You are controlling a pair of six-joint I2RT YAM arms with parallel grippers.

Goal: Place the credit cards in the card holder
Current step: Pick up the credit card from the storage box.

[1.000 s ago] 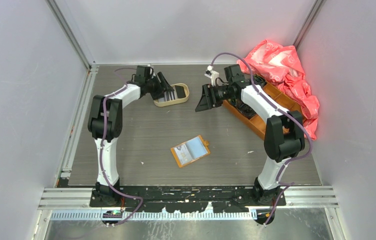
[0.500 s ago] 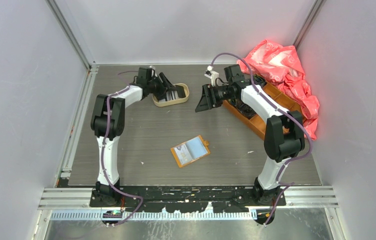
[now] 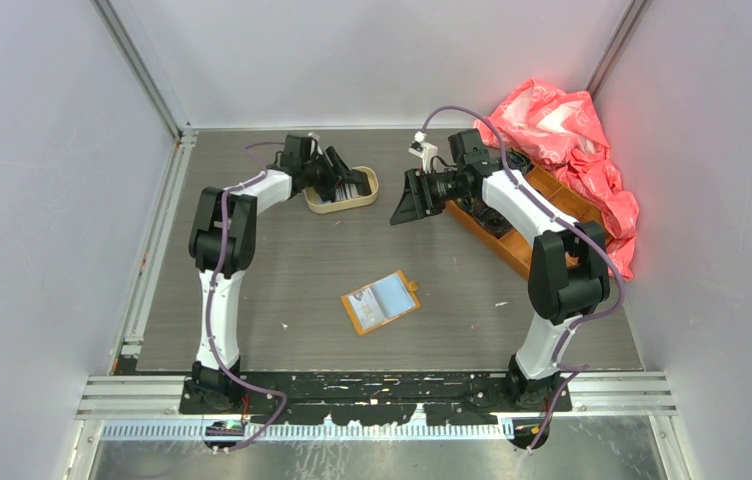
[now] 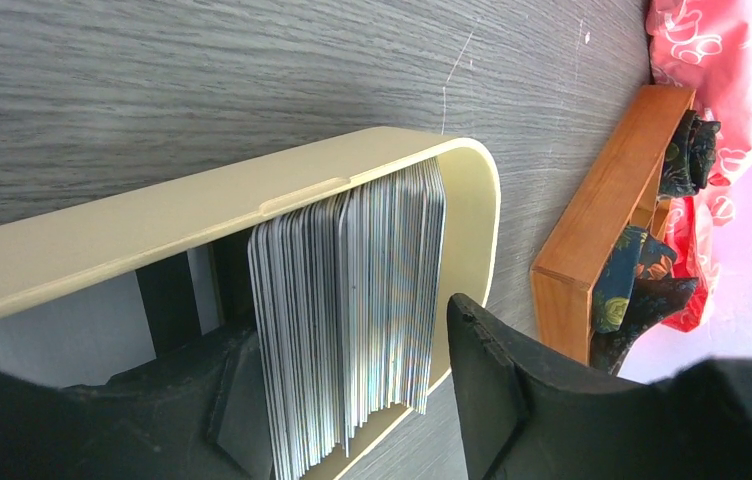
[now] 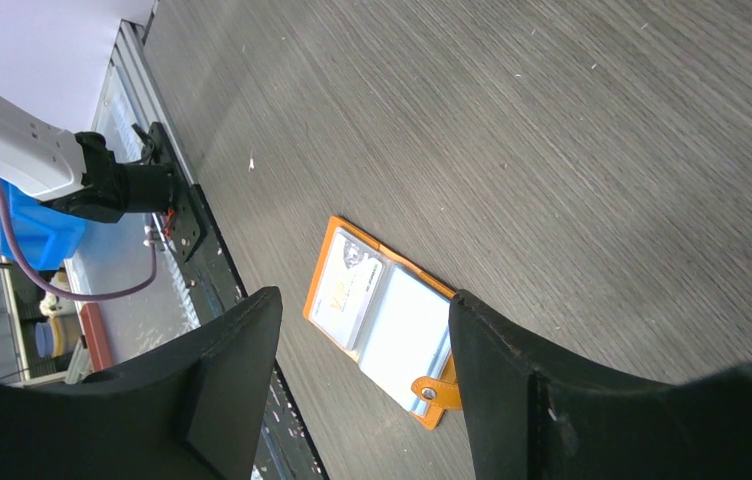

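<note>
A thick stack of pale credit cards (image 4: pixel 372 250) stands on edge in an oval tan tray (image 4: pixel 152 240). My left gripper (image 4: pixel 352 350) straddles the stack. One finger lies against its left face; the other finger (image 4: pixel 492 370) stands a small gap off the right face, so it is open. From above, the left gripper (image 3: pixel 344 178) sits in the tray (image 3: pixel 347 207) at the back. The orange card holder (image 3: pixel 382 302) lies open on the table, one printed card (image 5: pixel 347 285) in a pocket. My right gripper (image 3: pixel 407 205) hangs open and empty, with the card holder (image 5: pixel 402 340) seen between its fingers.
A long orange wooden box (image 3: pixel 512 245) holding dark cloth items lies under the right arm. A red patterned bag (image 3: pixel 572 140) fills the back right corner. Pale walls close off three sides, and a metal rail (image 3: pixel 152 250) runs along the left edge.
My left gripper has pushed rightward, deeper into the tray, and its jaws have narrowed a little around the card stack. The right arm and the card holder have not moved.
</note>
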